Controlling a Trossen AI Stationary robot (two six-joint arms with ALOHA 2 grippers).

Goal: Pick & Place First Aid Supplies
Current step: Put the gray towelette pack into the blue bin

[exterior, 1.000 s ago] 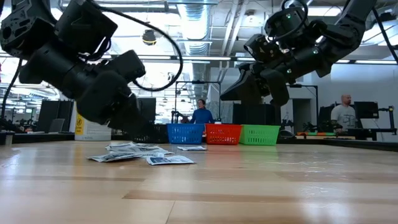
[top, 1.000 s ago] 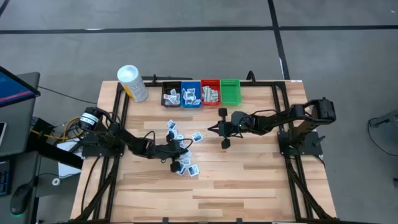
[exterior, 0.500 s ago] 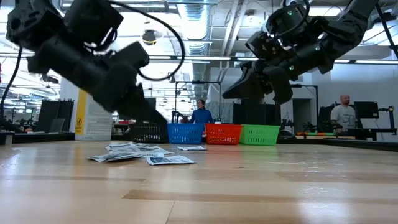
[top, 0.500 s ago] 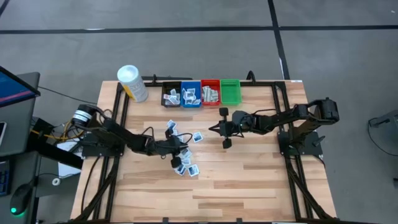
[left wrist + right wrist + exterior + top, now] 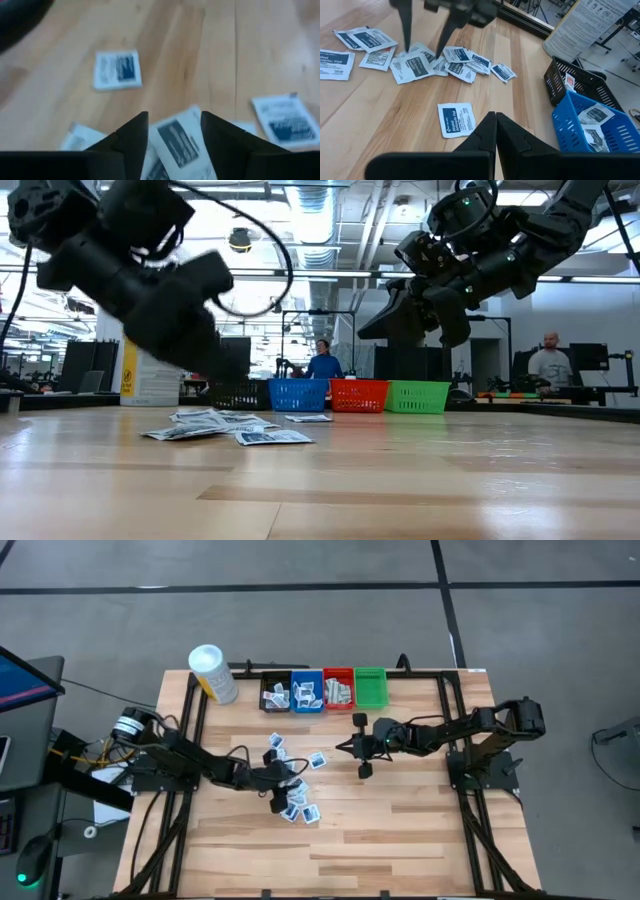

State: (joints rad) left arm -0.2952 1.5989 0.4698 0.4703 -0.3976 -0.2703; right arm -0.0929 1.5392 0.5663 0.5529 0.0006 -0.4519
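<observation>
- You have the left gripper (image 5: 283, 786) low over the scatter of first aid packets (image 5: 296, 783) at the centre-left of the high view; its fingers (image 5: 134, 131) stand apart, with a white packet with dark print (image 5: 179, 142) showing in the gap between them.
- In the left wrist view you cannot tell whether the fingertips touch that packet or the wood.
- More packets lie flat on the wooden table (image 5: 400, 820) around it; one white-and-blue packet (image 5: 318, 761) sits alone, just right of the pile in the high view.
- Your right gripper (image 5: 359, 748) hangs right of centre in the high view, above the table and clear of the pile; its fingers (image 5: 486, 131) are pressed together with nothing between them.
- Along the upper edge of the table you see four bins in a row: black bin (image 5: 275, 696), blue bin (image 5: 306, 694), red bin (image 5: 338, 690), green bin (image 5: 370, 686). The first three hold packets.
- A white-capped white container (image 5: 213, 673) stands at the upper left corner of the table.
- In the low view, people (image 5: 322, 361) show in the room behind.
</observation>
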